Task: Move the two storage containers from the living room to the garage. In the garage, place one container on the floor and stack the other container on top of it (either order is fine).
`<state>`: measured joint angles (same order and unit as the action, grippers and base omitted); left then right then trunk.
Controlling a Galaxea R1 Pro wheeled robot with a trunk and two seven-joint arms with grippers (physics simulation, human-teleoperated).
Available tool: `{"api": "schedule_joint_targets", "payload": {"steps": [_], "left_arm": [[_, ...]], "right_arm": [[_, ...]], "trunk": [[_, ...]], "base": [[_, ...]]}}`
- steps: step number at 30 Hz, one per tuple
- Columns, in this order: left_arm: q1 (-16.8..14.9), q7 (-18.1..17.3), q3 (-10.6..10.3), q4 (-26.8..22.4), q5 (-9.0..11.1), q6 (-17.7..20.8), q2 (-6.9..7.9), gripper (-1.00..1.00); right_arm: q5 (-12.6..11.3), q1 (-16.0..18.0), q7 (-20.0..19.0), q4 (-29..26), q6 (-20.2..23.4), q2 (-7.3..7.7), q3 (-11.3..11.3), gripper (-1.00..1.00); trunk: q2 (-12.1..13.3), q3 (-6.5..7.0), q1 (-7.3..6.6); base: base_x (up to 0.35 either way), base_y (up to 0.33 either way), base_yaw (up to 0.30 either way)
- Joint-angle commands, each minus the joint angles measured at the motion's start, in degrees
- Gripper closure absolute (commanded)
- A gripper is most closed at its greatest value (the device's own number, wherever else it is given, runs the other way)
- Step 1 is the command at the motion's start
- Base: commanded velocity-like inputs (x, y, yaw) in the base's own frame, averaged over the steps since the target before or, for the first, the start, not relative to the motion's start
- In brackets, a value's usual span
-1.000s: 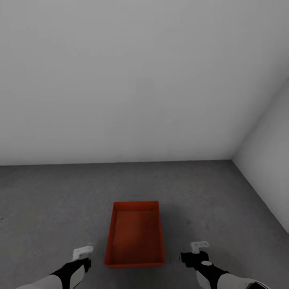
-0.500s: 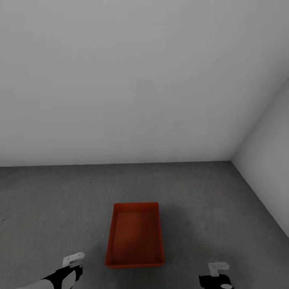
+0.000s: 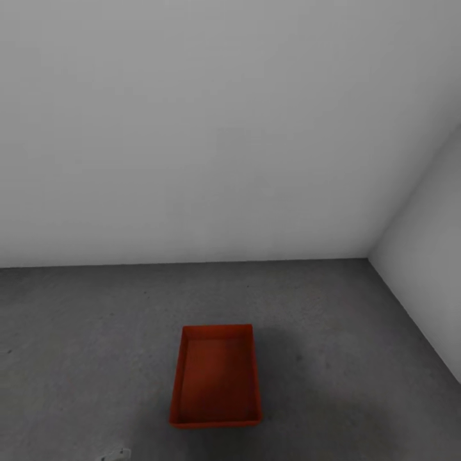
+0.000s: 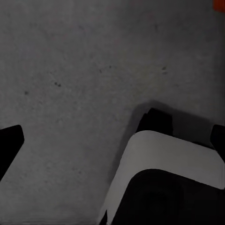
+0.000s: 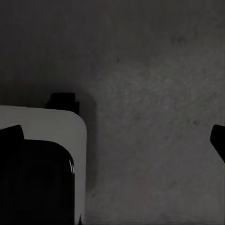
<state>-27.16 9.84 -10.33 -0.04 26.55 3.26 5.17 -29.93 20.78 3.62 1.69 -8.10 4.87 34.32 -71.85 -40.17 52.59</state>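
Orange-red storage container (image 3: 216,378), open-topped rectangular bin with thin plain walls, empty, upright and flat on the dark grey speckled concrete floor (image 3: 83,333), long side running away from the white back wall (image 3: 192,128), well apart from it

Bin (image 3: 216,378) orange-red, plain. Floor (image 3: 83,333) dark grey, speckled. Walls (image 3: 192,128) plain white.

Your head camera looked forward and down from high up at the grey concrete floor (image 3: 83,333), with the white wall (image 3: 192,128) far ahead and a corner to the far right. Both wrist cameras faced down close above that same floor (image 4: 70,70), each catching part of the robot's white base (image 5: 42,126). The left wrist shared a sliver of the orange-red container (image 4: 219,4) with the head view (image 3: 216,378).
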Motion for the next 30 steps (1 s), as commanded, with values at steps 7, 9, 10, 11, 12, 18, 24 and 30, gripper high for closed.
{"api": "schedule_joint_targets", "payload": {"steps": [7, 9, 10, 11, 12, 18, 24, 30], "left_arm": [[1.44, -0.31, -0.48, 0.01, 0.77, 0.18, -0.21, -1.00], [1.68, -0.33, -0.48, 0.03, 1.20, 0.17, -0.23, -1.00], [1.76, -0.33, -0.48, 0.01, 1.31, 0.17, -0.24, -1.00], [1.97, -0.36, -0.48, 0.01, 1.45, 0.17, -0.24, -1.00], [2.07, -0.35, -0.48, 0.00, 1.49, 0.17, -0.24, -1.00], [2.81, -0.33, -0.48, -0.01, 1.68, 0.21, -0.45, -1.00], [5.19, -0.35, -0.48, -0.04, 1.42, 0.09, -4.10, -1.00], [6.24, -0.35, -0.48, 0.02, 1.65, 0.17, -4.21, -1.00]], "right_arm": [[-0.47, -0.43, -0.01, 0.15, -0.25, -0.04, 0.49, -1.00], [-0.48, -0.46, 0.04, 0.15, -0.25, -0.04, 0.49, -1.00], [-0.48, -0.46, 0.05, 0.15, -0.25, -0.04, 0.49, -1.00], [-0.48, -0.47, 0.06, 0.15, -0.25, -0.04, 0.49, -1.00], [-0.48, -0.47, 0.06, 0.15, -0.25, -0.05, 0.49, -1.00], [-0.38, -0.47, 0.19, 0.16, -0.25, -0.46, 0.57, -1.00], [-0.30, -0.48, 0.31, 0.15, -0.25, -0.88, 0.65, -1.00], [-0.22, -0.48, 0.47, 0.15, -0.18, -1.09, 0.66, -1.00]], "trunk": [[2.80, 1.23, -1.55], [3.60, 1.59, -1.98], [4.00, 1.77, -2.20], [4.40, 1.95, -2.42], [4.80, 2.12, -2.64], [5.61, 2.48, -3.08], [5.61, 2.48, -3.08], [5.61, 2.48, -3.08]], "base": [[0.000, 0.000, 0.000], [0.000, 0.000, 0.000], [0.000, 0.000, 0.000], [0.000, 0.000, 0.000], [0.000, 0.000, 0.000], [0.000, 0.000, 0.000], [-0.159, 0.000, 0.000], [-0.343, 0.000, 0.000]]}}
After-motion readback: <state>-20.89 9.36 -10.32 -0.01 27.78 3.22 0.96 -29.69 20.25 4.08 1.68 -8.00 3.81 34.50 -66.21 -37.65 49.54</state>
